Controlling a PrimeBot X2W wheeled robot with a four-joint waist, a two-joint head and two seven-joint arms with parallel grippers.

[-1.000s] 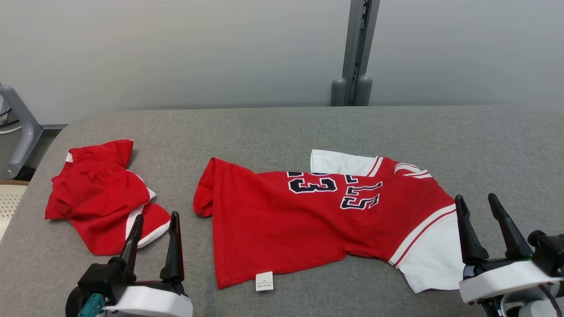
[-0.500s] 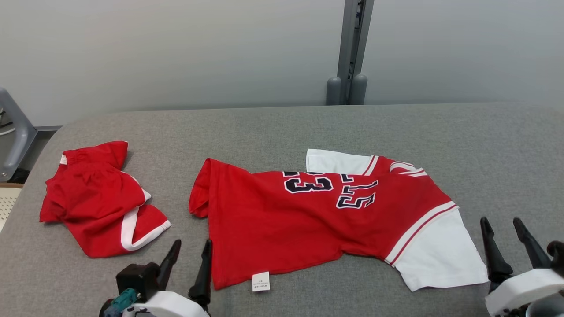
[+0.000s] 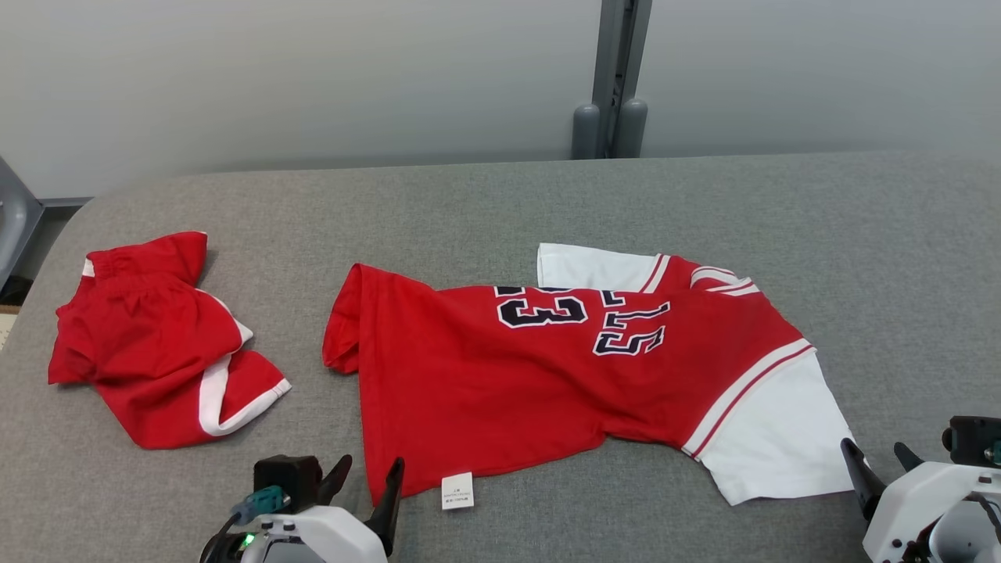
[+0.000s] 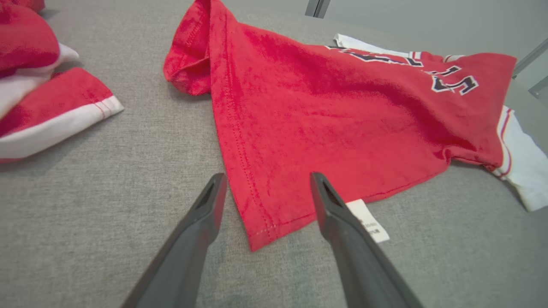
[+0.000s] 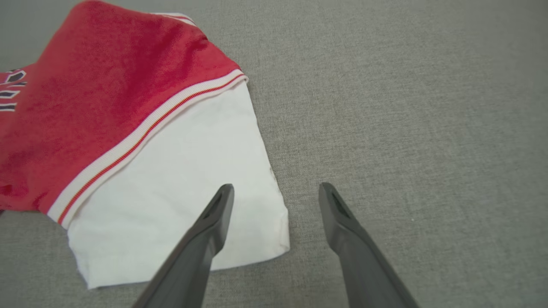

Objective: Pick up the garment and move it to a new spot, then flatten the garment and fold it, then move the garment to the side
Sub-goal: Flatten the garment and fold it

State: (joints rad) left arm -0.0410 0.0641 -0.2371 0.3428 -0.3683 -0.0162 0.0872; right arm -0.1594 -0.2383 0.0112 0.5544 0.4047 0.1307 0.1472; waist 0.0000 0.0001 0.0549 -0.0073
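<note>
Grippers closing in on jersey (image 3: 547,375).
left gripper (image 3: 371,467) has slid right to hem corner (image 4: 257,239), right gripper (image 3: 872,450) by white sleeve (image 5: 180,179); both fingers apart, jersey mid desk (image 3: 500,203), ungrasped, pickup next.

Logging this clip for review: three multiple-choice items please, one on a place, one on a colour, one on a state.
1. Where do the shorts lie from the jersey? A) robot's left B) on top C) robot's right
2. What colour is the sleeve by the right pincer? A) black B) white C) grey
3. How is the left pincer? A) shut on the tag B) shut on the shorts C) open
1 A: the head view shows them apart, at its left. 2 B: plain white below the striped band. 3 C: its fingers stand apart, hem corner seen between them.
</note>
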